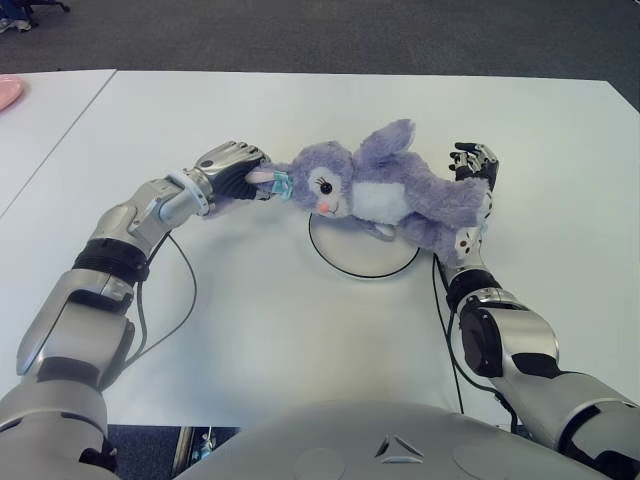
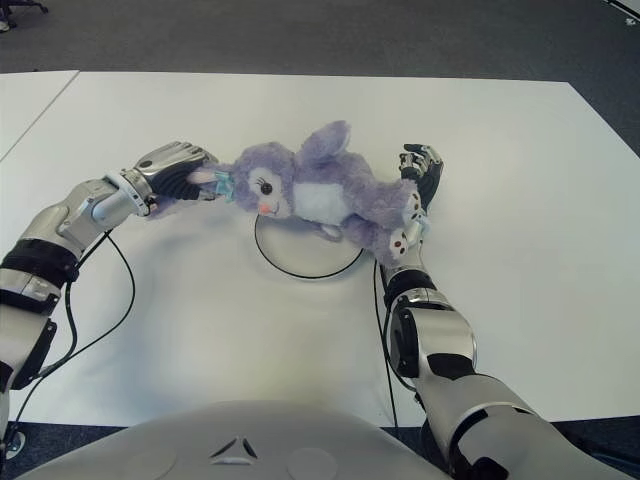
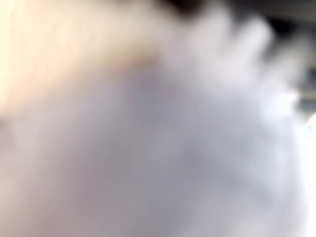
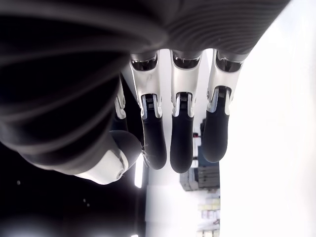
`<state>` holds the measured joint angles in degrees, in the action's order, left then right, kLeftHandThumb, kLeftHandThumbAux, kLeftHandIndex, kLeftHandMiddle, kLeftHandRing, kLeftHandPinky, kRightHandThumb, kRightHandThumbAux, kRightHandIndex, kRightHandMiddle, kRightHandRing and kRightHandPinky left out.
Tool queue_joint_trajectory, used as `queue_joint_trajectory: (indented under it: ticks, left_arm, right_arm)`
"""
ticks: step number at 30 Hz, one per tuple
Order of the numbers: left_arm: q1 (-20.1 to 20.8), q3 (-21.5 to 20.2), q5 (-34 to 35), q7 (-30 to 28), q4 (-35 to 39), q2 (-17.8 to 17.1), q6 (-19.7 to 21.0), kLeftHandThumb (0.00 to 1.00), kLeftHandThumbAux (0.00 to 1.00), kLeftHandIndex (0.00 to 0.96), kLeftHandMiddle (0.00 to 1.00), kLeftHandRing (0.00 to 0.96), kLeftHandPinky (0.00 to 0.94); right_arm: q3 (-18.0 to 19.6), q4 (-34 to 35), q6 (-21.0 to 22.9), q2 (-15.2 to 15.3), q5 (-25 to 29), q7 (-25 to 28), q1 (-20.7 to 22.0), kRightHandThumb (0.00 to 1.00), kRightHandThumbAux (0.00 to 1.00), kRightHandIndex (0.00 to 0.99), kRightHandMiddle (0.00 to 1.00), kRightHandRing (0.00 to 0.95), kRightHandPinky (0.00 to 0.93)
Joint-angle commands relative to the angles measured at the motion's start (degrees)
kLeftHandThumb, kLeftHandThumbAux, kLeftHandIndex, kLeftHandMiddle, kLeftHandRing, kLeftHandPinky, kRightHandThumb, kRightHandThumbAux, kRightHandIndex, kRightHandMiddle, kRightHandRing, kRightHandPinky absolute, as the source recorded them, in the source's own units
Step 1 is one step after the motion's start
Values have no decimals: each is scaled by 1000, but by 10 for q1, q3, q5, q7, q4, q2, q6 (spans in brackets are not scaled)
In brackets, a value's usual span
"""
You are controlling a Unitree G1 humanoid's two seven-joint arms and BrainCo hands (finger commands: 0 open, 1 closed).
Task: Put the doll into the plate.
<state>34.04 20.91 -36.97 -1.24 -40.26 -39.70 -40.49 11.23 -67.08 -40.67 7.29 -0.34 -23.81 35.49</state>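
1. Closest to you, low in the eye views, sits the robot's grey chest, with both arms reaching forward over the white table.
2. Your left hand is clamped on one long ear of the purple rabbit doll, close to the small blue bow by its head. Its own wrist view shows nothing but blurred pale fur, so you read this grip from the eye views.
3. Your right hand shows just behind the doll's legs, on the doll's right side. Its wrist view shows the fingers half curled, side by side and holding nothing; you cannot tell whether the hand touches the doll.
4. The doll stretches sideways across the far rim of the white plate, head toward your left hand, feet toward your right. You cannot tell whether it rests on the rim or hangs above it.
5. By my reading the doll has arrived over the plate but is not settled inside: most of the plate shows bare. Left for you: bring it nearer, lower it, then release the ear.
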Motion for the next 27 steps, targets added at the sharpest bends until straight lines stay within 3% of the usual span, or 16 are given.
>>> queue_joint_trajectory:
  ticks: [1, 6, 11, 17, 22, 27]
  left_arm:
    - [-34, -16, 16, 22, -30, -10, -19, 382, 556, 829, 886, 867, 864]
    - [-25, -13, 0, 36, -36, -9, -29, 395, 540, 796, 874, 856, 830]
    - [-12, -3, -26, 64, -42, -10, -36, 433, 512, 592, 808, 787, 773]
    - [-3, 5, -38, 84, -55, -5, -36, 438, 468, 469, 717, 697, 701]
    - [2, 9, -39, 77, -58, -3, -32, 372, 418, 305, 465, 519, 554]
    - [6, 17, -50, 73, -57, -6, -25, 335, 407, 204, 305, 336, 360]
  right_arm:
    - [-20, -92, -6, -45, -34, -1, -191, 726, 720, 429, 375, 447, 471]
    - [-20, -93, -5, -44, -34, -1, -191, 725, 720, 429, 371, 431, 460]
    - [-18, -93, -5, -45, -31, 3, -190, 724, 719, 428, 369, 414, 443]
    - [-14, -93, -2, -46, -27, 8, -189, 723, 718, 428, 369, 397, 425]
    - [-14, -94, 2, -46, -26, 8, -189, 722, 718, 427, 369, 384, 416]
    - [-13, -94, 2, -46, -26, 9, -188, 722, 718, 427, 368, 379, 413]
